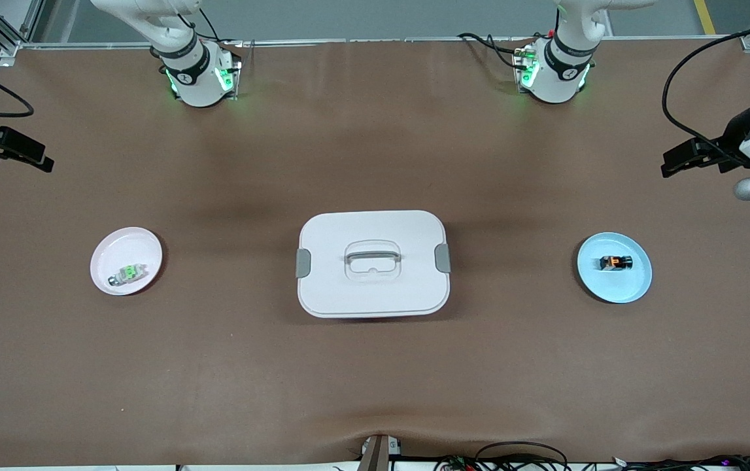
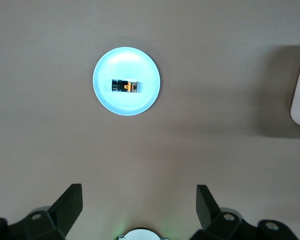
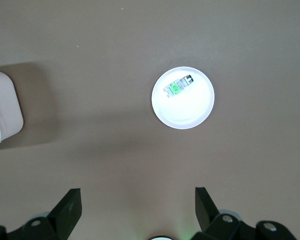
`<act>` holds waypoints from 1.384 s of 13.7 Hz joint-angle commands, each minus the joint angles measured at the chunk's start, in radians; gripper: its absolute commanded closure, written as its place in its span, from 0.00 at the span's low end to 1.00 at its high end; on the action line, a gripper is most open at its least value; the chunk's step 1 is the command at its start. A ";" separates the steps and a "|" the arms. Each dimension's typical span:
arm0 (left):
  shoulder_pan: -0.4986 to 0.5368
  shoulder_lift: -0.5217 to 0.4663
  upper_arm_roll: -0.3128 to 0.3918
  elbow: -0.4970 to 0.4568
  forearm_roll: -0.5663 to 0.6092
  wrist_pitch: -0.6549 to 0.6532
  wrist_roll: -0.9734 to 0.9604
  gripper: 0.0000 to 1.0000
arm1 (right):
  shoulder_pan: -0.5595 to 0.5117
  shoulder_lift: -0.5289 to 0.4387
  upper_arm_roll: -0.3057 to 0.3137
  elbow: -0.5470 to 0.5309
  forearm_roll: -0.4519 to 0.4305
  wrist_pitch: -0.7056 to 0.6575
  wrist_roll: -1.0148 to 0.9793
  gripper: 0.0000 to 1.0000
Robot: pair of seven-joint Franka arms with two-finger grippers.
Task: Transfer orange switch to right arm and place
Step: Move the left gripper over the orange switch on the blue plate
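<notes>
Nothing picked yet, you're at start. Desk point(image 1: 375, 392) wide, lidded white box point(image 1: 373, 263) mid-desk. Orange switch point(image 1: 615, 263) lies on blue plate point(image 1: 636, 288), left arm's end. Next: drop left claw point(image 2: 140, 207) onto it. Both arms high; left claw and right claw point(image 3: 138, 207) fingers apart, empty.

Even overhead light, soft shadows beside the white box point(image 1: 373, 263), glare washing both plates, sharp focus throughout
</notes>
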 commanded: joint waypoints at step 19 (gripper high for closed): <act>-0.019 0.123 -0.009 -0.299 0.000 0.437 0.012 0.00 | -0.008 0.010 0.008 0.025 -0.013 -0.016 -0.008 0.00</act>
